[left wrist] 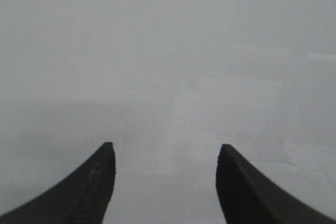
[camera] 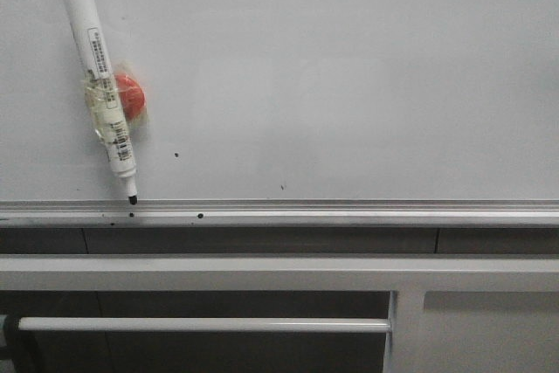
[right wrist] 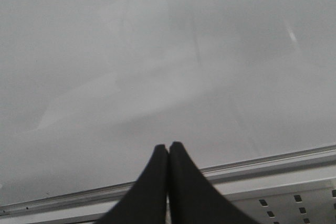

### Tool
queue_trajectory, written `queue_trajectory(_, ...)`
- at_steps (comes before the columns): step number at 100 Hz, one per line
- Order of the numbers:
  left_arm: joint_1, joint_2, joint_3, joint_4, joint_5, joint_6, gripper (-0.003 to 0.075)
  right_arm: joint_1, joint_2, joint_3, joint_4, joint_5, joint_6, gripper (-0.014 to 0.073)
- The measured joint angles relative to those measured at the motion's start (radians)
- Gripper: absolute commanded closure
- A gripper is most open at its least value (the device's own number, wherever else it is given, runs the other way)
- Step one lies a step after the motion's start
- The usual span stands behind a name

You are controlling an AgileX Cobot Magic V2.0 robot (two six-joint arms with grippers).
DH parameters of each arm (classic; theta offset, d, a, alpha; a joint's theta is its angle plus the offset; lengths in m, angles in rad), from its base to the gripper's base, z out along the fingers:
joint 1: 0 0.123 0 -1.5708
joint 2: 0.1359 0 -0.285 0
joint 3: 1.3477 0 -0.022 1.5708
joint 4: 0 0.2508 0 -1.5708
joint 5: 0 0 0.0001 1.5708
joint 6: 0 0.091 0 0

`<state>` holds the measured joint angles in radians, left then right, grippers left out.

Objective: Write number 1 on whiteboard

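The whiteboard [camera: 349, 76] fills the front view, with its silver rail [camera: 349, 210] along the near edge. A white marker pen [camera: 98, 76] with a black tip lies tilted on it at the left, taped to a red round magnet [camera: 129, 98]; its tip rests by the rail. No drawn stroke of the number 1 shows. Neither gripper appears in the front view. My left gripper [left wrist: 166, 153] is open and empty over bare board [left wrist: 168, 51]. My right gripper [right wrist: 168, 148] is shut and empty over the board [right wrist: 157, 51] near its rail [right wrist: 273, 162].
Small black specks [camera: 175, 155] dot the board and rail. Below the rail runs a grey metal frame [camera: 262, 272] with a horizontal bar [camera: 201, 325]. A perforated metal strip [right wrist: 294, 203] shows in the right wrist view.
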<state>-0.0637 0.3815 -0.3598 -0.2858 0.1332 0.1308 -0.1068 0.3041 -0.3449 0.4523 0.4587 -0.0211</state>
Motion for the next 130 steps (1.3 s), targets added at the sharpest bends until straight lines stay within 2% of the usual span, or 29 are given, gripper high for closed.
queue_trajectory(24,-0.002,0.009,0.000,-0.047,-0.030,0.000,0.0333,0.000,0.000,0.000,0.000,0.006,-0.004,0.0646)
queue_trajectory(39,-0.006,0.014,0.000,0.006,0.002,0.056,0.0334,0.012,0.000,0.000,0.000,0.051,-0.163,0.0646)
queue_trajectory(51,-0.048,0.043,0.000,-0.011,0.036,0.099,0.0332,0.063,0.000,0.000,0.000,0.044,-0.214,0.0646)
queue_trajectory(66,-0.171,0.110,0.000,-0.103,0.064,0.119,0.0337,0.158,0.000,-0.003,0.000,0.036,-0.222,0.0646)
queue_trajectory(79,-0.303,0.170,0.000,-0.120,0.025,0.145,0.0393,0.211,0.000,-0.007,0.000,0.035,-0.222,0.0646)
queue_trajectory(95,-0.463,0.260,0.028,-0.135,-0.128,0.150,0.0407,0.229,0.000,-0.008,0.000,0.040,-0.222,0.0646)
queue_trajectory(130,-0.769,0.409,0.204,-0.289,-0.485,0.153,0.0407,0.229,0.000,-0.008,0.000,0.048,-0.222,0.0646)
